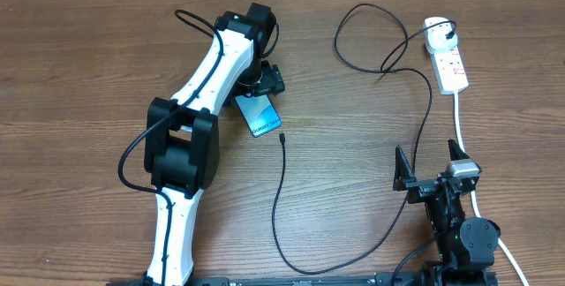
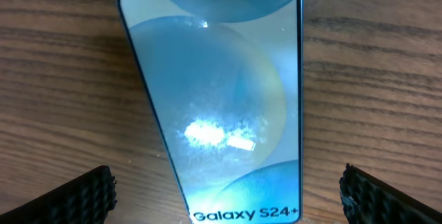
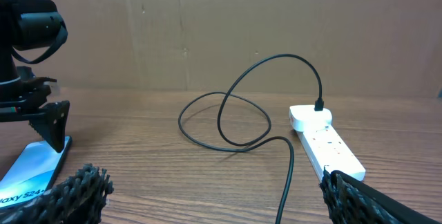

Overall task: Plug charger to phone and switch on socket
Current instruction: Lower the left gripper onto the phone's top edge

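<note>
1. Left fingers [image 2: 83,196]: spread wide, pads low on either side of the phone [image 2: 221,99], holding nothing. The phone lies flat on the bench [image 1: 88,56], screen up. Risk: the glass looks slick, and if one pad lands first the phone may skid or twist instead of being clamped.
2. Right fingers [image 3: 76,189]: also spread and empty, at the near edge of the bench, well apart from both phone and socket [image 1: 450,61].
3. Charger [image 1: 278,206]: its plug tip [image 1: 282,138] lies loose on the bench, just beside the phone's lower end and not inserted. Risk: the tip is small and lies flat, so a pick could miss it or grip it crooked and miss the port.
4. The cable loops across the bench and passes below the right fingers. Risk: an arm crossing could snag it, flick the tip away or tug the adapter [image 1: 434,28] from the socket.
5. The socket looks light. Risk: a push on its switch may slide it. Cannot tell the switch position.
6. The white cord [image 1: 461,118] runs past the right arm and could catch on it.
</note>
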Controlling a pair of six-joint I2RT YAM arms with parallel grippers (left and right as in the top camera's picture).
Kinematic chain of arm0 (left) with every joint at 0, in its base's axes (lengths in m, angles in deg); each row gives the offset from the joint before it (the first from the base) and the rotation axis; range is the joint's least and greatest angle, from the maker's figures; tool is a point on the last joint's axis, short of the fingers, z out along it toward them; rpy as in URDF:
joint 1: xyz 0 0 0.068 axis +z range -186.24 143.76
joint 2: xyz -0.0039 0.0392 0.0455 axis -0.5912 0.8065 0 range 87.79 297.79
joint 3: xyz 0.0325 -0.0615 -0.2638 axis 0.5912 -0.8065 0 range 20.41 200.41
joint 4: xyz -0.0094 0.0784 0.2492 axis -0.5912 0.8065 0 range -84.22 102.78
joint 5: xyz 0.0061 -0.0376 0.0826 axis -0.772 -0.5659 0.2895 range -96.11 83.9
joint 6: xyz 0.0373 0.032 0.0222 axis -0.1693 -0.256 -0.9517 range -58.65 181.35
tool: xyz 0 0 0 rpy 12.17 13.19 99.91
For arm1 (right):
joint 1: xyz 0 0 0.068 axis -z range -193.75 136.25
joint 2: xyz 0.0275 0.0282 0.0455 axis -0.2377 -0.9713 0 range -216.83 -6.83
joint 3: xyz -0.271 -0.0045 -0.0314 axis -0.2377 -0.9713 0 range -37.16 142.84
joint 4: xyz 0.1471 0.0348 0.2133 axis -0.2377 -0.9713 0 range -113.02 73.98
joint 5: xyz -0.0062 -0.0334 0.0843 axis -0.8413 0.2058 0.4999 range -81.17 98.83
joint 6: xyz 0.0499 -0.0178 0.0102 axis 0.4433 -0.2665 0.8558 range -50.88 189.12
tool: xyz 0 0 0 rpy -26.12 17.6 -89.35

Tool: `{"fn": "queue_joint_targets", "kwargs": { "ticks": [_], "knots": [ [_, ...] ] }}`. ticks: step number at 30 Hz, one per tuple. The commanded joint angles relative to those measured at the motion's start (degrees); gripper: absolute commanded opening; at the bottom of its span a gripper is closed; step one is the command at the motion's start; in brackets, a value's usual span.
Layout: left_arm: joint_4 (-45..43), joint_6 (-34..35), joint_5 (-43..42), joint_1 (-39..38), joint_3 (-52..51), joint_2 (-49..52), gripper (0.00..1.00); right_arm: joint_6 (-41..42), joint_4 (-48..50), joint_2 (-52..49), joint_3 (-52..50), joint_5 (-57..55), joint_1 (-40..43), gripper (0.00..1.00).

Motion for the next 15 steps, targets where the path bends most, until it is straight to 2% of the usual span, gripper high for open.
{"fn": "queue_joint_targets", "kwargs": {
  "ticks": [1,15],
  "knots": [
    [-0.3,-1.4,-0.2,0.3,0.3,1.0,1.00,0.4,0.2,0.3,-0.6,-0.5,0.1,1.00],
    [-2.3,-0.3,-0.1,0.3,-1.7,1.4,1.00,0.4,0.2,0.3,-0.6,-0.5,0.1,1.00]
  ]
}}
